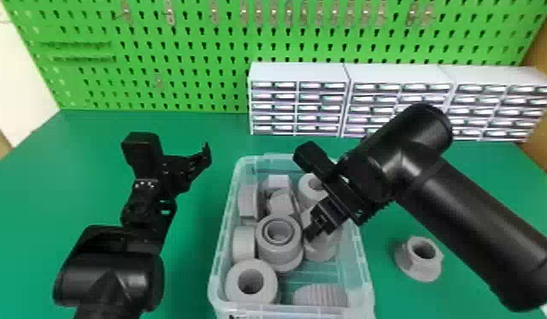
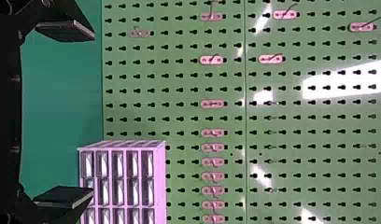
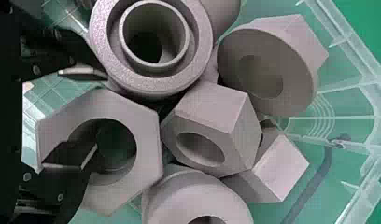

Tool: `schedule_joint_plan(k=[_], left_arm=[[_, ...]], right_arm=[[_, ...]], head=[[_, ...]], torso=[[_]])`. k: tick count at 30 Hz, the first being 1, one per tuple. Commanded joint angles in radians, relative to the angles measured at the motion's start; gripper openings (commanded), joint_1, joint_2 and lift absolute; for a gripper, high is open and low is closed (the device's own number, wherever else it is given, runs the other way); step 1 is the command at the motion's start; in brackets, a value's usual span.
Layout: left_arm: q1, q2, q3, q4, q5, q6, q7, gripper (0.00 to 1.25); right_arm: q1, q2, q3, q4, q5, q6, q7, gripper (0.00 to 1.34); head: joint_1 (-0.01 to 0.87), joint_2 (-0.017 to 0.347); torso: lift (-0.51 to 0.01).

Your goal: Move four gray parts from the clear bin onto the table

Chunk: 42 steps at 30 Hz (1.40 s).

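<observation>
Nothing I can actually read here, tbh. There are some small dark marks (image 1: 236, 316) low on the near side of the clear bin (image 1: 293, 312), but they're cut off by the bottom edge of the head view and too blurry to make out any letters or numbers.
</observation>
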Motion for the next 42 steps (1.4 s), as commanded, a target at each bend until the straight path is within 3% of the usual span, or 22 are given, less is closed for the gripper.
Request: schedule_joint_plan(k=[1, 13, 17, 25, 27, 31, 36, 42], left_arm=[[0.001, 0.000, 0.000, 0.000, 0.000, 0.000, 0.000, 1.13], [0.001, 0.000, 0.001, 0.000, 0.000, 0.000, 0.001, 1.13], [0.001, 0.000, 0.001, 0.000, 0.000, -0.001, 0.001, 1.13], [0.003, 0.000, 0.003, 0.000, 0.000, -0.003, 0.001, 1.13], [0.003, 0.000, 0.003, 0.000, 0.000, -0.003, 0.001, 1.13], [0.003, 0.000, 0.003, 0.000, 0.000, -0.003, 0.001, 1.13], [0.003, 0.000, 0.003, 0.000, 0.000, -0.003, 0.001, 1.13], [0.003, 0.000, 0.003, 0.000, 0.000, -0.003, 0.003, 1.13]], right_arm=[[-0.005, 0.001, 0.003, 0.006, -0.005, 0.014, 0.002, 0.51], [-0.012, 0.003, 0.020, 0.015, -0.005, 0.023, 0.002, 0.47], [-0.018, 0.004, 0.031, 0.019, -0.002, 0.029, 0.002, 0.33], [-0.017, 0.004, 0.026, 0.022, 0.004, 0.029, 0.002, 0.32], [-0.015, 0.004, 0.026, 0.022, 0.006, 0.029, 0.002, 0.36], [-0.014, 0.004, 0.015, 0.024, 0.003, 0.026, 0.002, 0.59], [-0.017, 0.006, -0.002, 0.024, 0.000, 0.024, 0.003, 0.71], [-0.020, 0.009, -0.025, 0.018, -0.011, 0.021, 0.003, 0.75]], head=[[0.693, 0.072], [0.693, 0.072], [0.693, 0.072], [0.693, 0.072], [0.693, 0.072], [0.693, 0.072], [0.693, 0.072], [0.693, 0.072]], torso=[[-0.052], [-0.052], [-0.052], [-0.052], [-0.052], [-0.052], [-0.052], [-0.052]])
